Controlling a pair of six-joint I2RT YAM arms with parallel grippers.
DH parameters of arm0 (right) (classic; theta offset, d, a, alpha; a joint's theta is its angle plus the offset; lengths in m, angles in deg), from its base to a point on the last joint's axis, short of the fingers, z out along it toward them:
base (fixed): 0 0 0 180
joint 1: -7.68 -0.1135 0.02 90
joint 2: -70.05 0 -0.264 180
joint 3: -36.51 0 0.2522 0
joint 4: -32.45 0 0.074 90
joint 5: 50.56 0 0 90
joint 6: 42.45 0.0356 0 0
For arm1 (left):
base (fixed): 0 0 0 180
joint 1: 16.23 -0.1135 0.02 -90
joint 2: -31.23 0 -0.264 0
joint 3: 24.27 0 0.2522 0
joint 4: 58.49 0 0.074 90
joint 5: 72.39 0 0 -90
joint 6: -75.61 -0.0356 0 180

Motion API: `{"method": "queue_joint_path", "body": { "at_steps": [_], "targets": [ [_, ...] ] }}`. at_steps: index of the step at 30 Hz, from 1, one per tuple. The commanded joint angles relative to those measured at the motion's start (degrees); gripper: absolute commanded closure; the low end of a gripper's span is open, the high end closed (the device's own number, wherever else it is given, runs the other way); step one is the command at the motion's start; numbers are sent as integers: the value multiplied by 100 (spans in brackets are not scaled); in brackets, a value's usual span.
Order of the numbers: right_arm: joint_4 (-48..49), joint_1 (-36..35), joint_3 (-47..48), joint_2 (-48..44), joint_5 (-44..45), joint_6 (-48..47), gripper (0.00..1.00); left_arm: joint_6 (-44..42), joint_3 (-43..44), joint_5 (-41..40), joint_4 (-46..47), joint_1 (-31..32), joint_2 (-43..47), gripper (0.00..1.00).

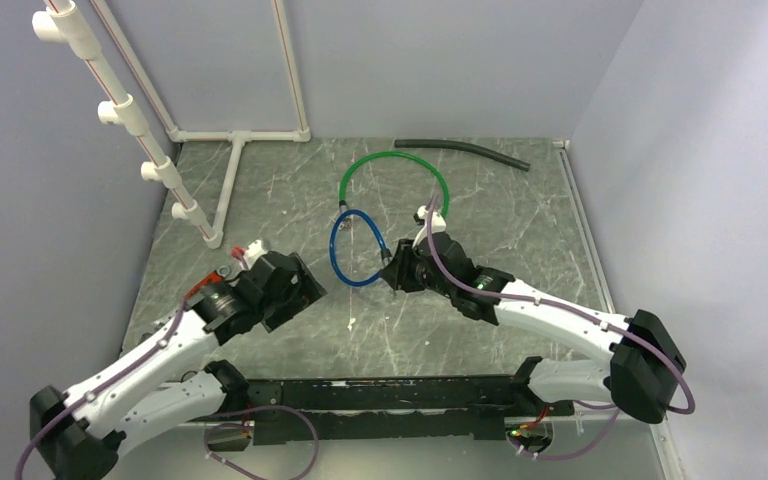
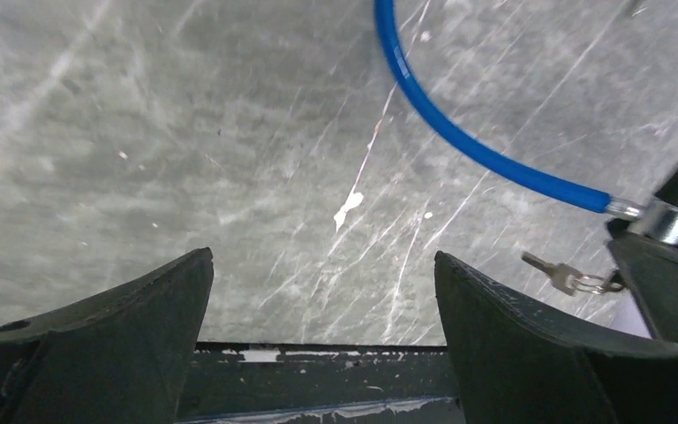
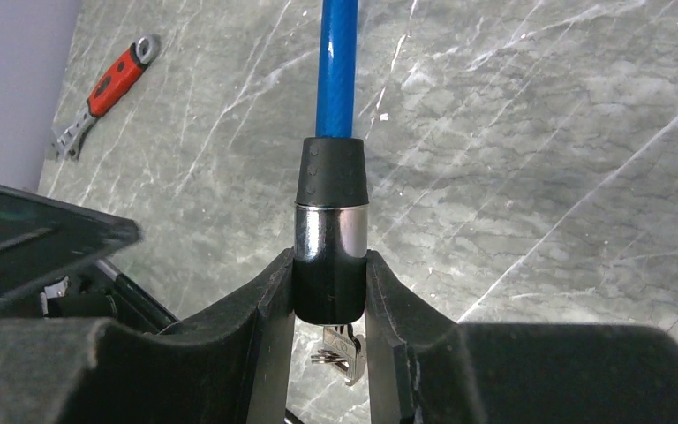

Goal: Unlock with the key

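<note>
The barrel [image 3: 331, 230] of the lock [image 1: 332, 248] sits between the fingers of the right gripper [image 3: 331, 283], the key [image 3: 342, 353] under it. Behind the lock lies another cable [image 1: 395, 154]; left of the lock, a wrench [image 3: 110, 84].

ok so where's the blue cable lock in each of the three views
Top external: blue cable lock loops mid-table, one end at the right gripper.
Left wrist: its cable arcs across the upper right, down to the chrome-banded barrel.
Right wrist: cable rises straight from the barrel, centre frame.
Shared landmark: the right gripper clamped on that barrel, keys hanging below.
</note>
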Motion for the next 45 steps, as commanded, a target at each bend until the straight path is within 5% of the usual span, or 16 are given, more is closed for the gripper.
{"method": "queue_joint_path", "body": {
  "at_steps": [1, 7, 16, 22, 31, 38, 42, 45],
  "targets": [
    [386, 18, -119, -273, 355, 181, 100, 685, -330, 1021, 819, -103, -503, 1],
    [394, 18, -232, -333, 408, 208, 100, 1359, -864, 1829, 2032, -229, -1059, 1],
    [709, 12, -421, -336, 248, 221, 100, 2321, -1426, 1837, 3374, -306, -1195, 1],
    [1063, 10, -729, -525, 12, 132, 100, 2843, -1701, 1810, 4342, -422, -1412, 5],
    [1331, 3, -861, -600, -252, 84, 100, 3104, -1596, 2432, 6095, -467, -2893, 19],
    [1359, 1, -946, -642, -309, 95, 100, 3419, -1959, 2674, 8443, -484, -4246, 58],
    [1302, 0, -952, -701, -305, 77, 100, 3385, -1843, 2924, 8788, -477, -4784, 67],
    [1187, 1, -917, -753, -247, 44, 100, 3296, -1904, 2899, 8997, -484, -4944, 86]
  ]
}}
